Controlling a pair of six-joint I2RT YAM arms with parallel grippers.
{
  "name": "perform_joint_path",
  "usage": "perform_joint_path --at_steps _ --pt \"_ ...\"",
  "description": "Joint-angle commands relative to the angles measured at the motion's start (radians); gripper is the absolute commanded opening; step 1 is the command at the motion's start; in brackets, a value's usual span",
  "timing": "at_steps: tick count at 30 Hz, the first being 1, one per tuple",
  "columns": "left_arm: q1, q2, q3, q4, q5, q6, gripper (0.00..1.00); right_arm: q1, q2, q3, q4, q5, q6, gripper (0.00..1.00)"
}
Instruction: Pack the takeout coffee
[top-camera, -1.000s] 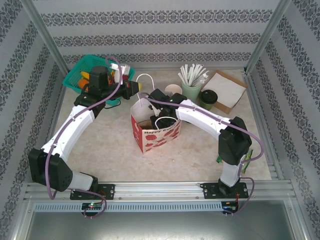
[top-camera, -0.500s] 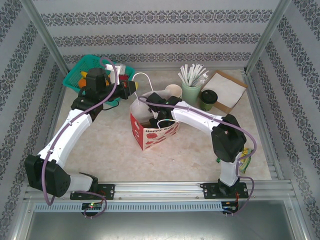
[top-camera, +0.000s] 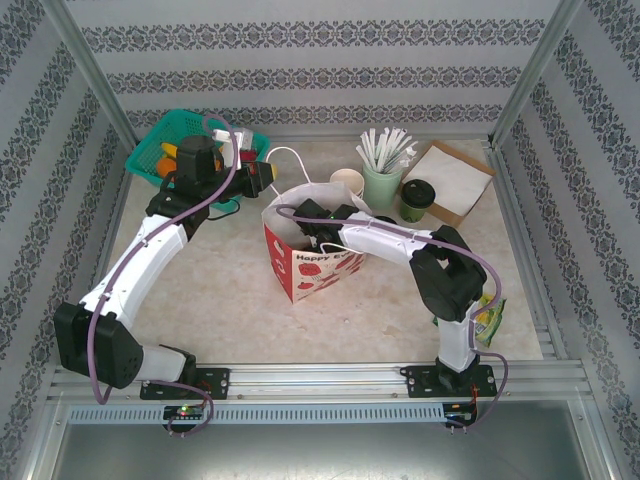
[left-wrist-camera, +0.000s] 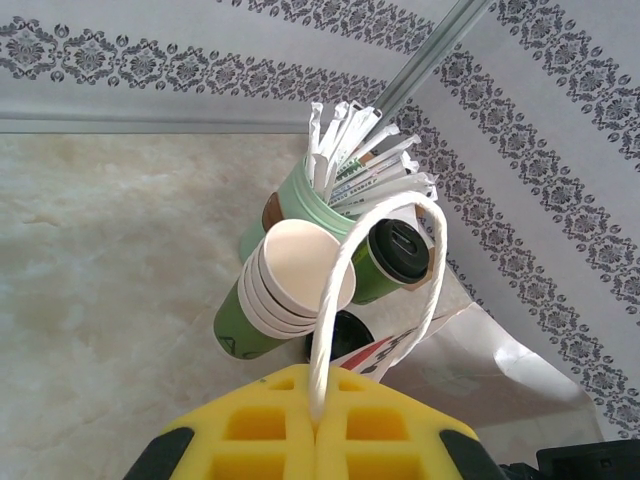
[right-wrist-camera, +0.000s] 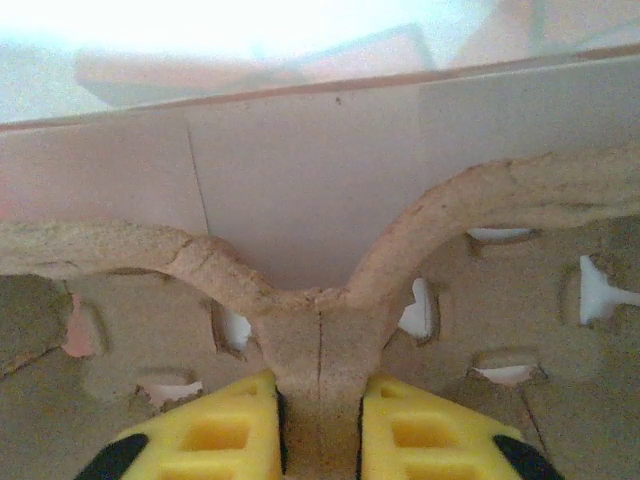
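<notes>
The takeout coffee, a dark green cup (top-camera: 415, 199) with a black lid, stands at the back right; it also shows in the left wrist view (left-wrist-camera: 392, 262). A red-and-white paper bag (top-camera: 312, 262) stands mid-table. My left gripper (left-wrist-camera: 318, 405) is shut on the bag's white rope handle (left-wrist-camera: 335, 290) and holds it up behind the bag (top-camera: 267, 176). My right arm reaches down into the bag. Its gripper (right-wrist-camera: 320, 405) is shut on the middle ridge of the brown pulp carrier tray (right-wrist-camera: 500, 205), which lies against the bag's inner wall (right-wrist-camera: 300, 170).
A pale mint cup with white straws (top-camera: 382, 180) and a stack of paper cups (top-camera: 347, 182) stand beside the coffee. A brown flat pad (top-camera: 452, 180) lies behind it. A teal basket (top-camera: 185, 148) is at the back left. A green packet (top-camera: 488, 318) lies by the right arm.
My right arm has pushed deeper into the bag with the tray. The bag's mouth has shifted slightly. The left gripper stays on the handle.
</notes>
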Motion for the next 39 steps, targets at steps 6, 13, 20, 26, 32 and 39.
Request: perform_joint_path --at_steps 6,13,20,26,32,39 --pt "0.007 0.002 0.033 -0.004 0.035 0.024 0.0 0.01 -0.078 0.013 0.005 -0.046 -0.025 0.61" --pt "0.007 -0.013 0.02 0.002 0.089 0.057 0.0 0.013 -0.141 0.068 -0.045 -0.042 -0.02 0.67" --pt "0.007 -0.022 0.016 -0.009 0.077 0.074 0.0 0.013 -0.155 0.01 -0.031 0.006 -0.06 0.05" --pt "0.007 -0.026 0.007 0.006 0.079 0.075 0.0 0.014 -0.101 0.008 -0.053 -0.031 -0.08 0.0" --pt "0.007 -0.032 -0.003 0.009 0.083 0.076 0.0 0.02 -0.043 0.041 -0.102 -0.016 -0.083 0.0" --pt "0.007 -0.042 -0.011 0.007 0.085 0.075 0.0 0.023 0.01 0.039 -0.106 0.036 -0.059 0.0"
